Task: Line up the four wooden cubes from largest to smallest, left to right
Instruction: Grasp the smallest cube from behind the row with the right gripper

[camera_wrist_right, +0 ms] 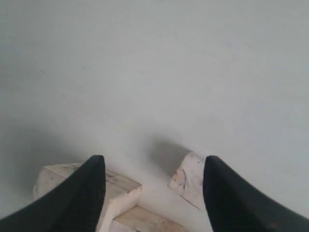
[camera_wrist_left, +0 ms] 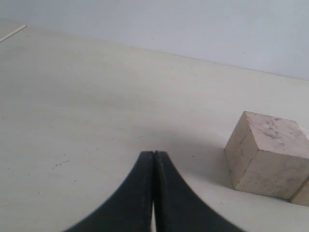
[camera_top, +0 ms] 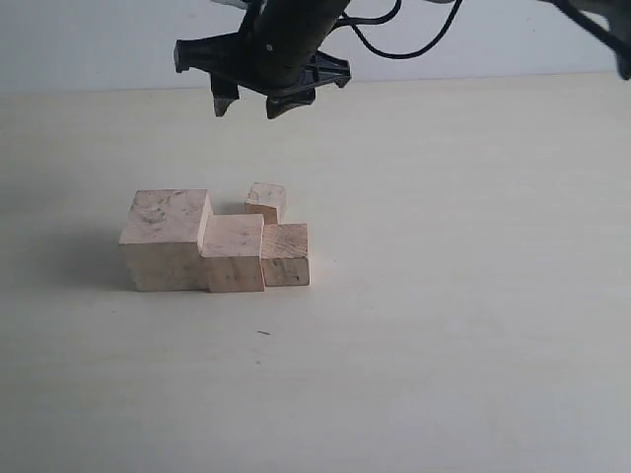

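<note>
Three wooden cubes stand touching in a row on the table: the largest [camera_top: 165,239] on the left, the second-largest [camera_top: 234,252] in the middle, and the darker tan one [camera_top: 285,254] on the right. The smallest cube [camera_top: 265,202] sits just behind the row, by the joint of the last two. My right gripper [camera_top: 256,99] hovers open, high behind the cubes. In the right wrist view its fingers [camera_wrist_right: 153,159] frame the smallest cube [camera_wrist_right: 187,178] and a bigger cube [camera_wrist_right: 118,186]. My left gripper [camera_wrist_left: 153,153] is shut and empty, high over the table beside the largest cube [camera_wrist_left: 268,154]. It is outside the exterior view.
The pale table [camera_top: 463,325] stretches wide to the right and in front of the cubes. A light wall [camera_top: 493,39] rises behind the table's far edge. A dark arm part [camera_top: 606,34] shows at the top right corner.
</note>
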{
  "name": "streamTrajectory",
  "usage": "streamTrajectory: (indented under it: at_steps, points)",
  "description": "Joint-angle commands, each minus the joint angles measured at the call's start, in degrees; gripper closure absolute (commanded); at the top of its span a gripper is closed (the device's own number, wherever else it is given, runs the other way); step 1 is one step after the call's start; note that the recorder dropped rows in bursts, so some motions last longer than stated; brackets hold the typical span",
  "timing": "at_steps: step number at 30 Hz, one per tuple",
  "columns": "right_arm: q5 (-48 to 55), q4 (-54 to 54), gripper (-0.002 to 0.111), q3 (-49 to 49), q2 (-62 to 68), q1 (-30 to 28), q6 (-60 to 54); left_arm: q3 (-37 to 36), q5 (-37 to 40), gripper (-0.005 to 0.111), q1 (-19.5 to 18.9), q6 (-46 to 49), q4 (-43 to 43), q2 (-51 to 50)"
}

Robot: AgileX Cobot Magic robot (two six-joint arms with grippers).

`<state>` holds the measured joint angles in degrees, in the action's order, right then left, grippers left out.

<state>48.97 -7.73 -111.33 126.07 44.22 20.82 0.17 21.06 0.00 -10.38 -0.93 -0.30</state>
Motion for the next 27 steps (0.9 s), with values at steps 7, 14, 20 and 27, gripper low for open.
streamTrajectory:
  at_steps: [7, 14, 20, 27]
  points:
    - [14.3, 3.2, 0.052, -10.2, 10.8, 0.1, 12.4, -0.2, -0.6, 0.107, 0.1, 0.4, 0.1, 0.3]
    - [11.7, 3.4, 0.052, -10.3, 12.5, 0.1, 14.6, -0.2, -0.6, 0.107, 0.1, 0.3, 0.1, 0.3]
    - [10.1, 3.3, 0.052, -10.3, 13.7, 0.1, 16.8, -0.2, -0.6, 0.107, 0.1, 0.4, 0.1, 0.3]
    - [9.0, 3.0, 0.052, -10.3, 14.6, 0.1, 16.8, -0.2, -0.6, 0.107, 0.1, 0.3, 0.1, 0.3]
